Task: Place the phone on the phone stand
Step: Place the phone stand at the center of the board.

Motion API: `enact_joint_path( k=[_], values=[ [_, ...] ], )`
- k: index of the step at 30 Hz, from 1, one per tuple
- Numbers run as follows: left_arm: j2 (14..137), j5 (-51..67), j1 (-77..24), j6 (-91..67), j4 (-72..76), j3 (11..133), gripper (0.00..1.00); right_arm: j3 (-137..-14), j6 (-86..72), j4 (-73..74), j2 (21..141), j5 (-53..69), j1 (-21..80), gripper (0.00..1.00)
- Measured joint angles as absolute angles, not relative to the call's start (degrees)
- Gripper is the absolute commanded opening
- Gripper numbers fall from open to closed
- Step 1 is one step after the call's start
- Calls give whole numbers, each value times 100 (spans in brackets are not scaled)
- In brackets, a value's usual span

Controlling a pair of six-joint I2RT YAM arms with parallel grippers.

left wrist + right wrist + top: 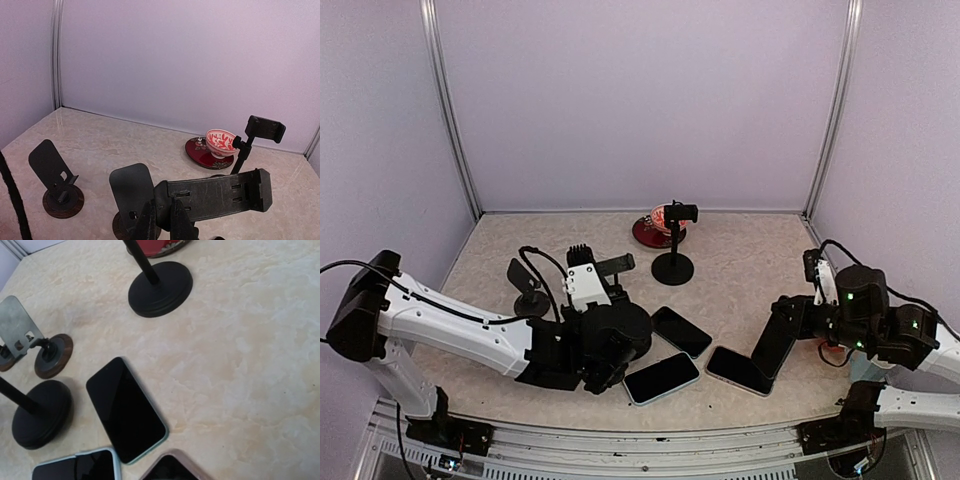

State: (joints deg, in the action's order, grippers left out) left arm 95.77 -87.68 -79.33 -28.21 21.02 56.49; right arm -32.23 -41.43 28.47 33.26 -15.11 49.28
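Observation:
Three phones lie flat on the table: a dark one in a green case point(681, 331) point(125, 410), one in a light blue case point(661, 378) point(75, 467) and one in a pink case point(740, 370) point(172, 471). My left gripper point(162, 212) point(603, 268) is shut on the end of a black clamp cradle point(215, 195) point(619, 262), the head of a pole phone stand whose round base point(42, 412) sits beside the phones. My right gripper point(766, 366) holds another dark phone, its lower end at the right end of the pink-cased phone. Its fingers are out of the right wrist view; they are shut on the held phone.
A second pole stand point(672, 266) point(160, 287) with its clamp point(266, 129) stands further back. Two plate-type stands point(55, 185) point(131, 192) sit to the left. A red-and-white bowl point(221, 141) on a red saucer point(644, 232) is by the back wall.

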Motion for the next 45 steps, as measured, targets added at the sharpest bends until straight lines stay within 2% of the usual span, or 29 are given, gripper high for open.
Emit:
enact_joint_path(
  k=[5,10,15,18,21,24,30,45],
  values=[
    [10025,-8678,-7953,-5824,-1114,6711,0,-3166,-4167,2888,3240,-1500,4925,0],
    [11124,-8938,-8114,-9500,-5133,8226,6,-3148,-4174,2882,3234,-1492,4925,0],
    [11452,-9002,-8313,-11091,-6742,8438,27,-3070,-4193,2886,3240,-1446,4925,0],
    [11452,-9000,-8368,-11518,-7140,8374,34,-3068,-4200,2884,3238,-1433,4925,0],
    [11452,-9004,-8364,-11725,-7393,8294,57,-3068,-4211,2884,3238,-1433,4925,0],
    [11450,-8986,-8364,-11841,-7526,8219,75,-3068,-4213,2884,3232,-1431,4925,0],
    [11426,-8962,-8366,-11885,-7625,8156,98,-3068,-4235,2884,3229,-1422,4925,0],
    [11268,-8956,-8460,-11885,-7662,7968,99,-3068,-4235,2882,3262,-1417,4925,0]
  ],
)
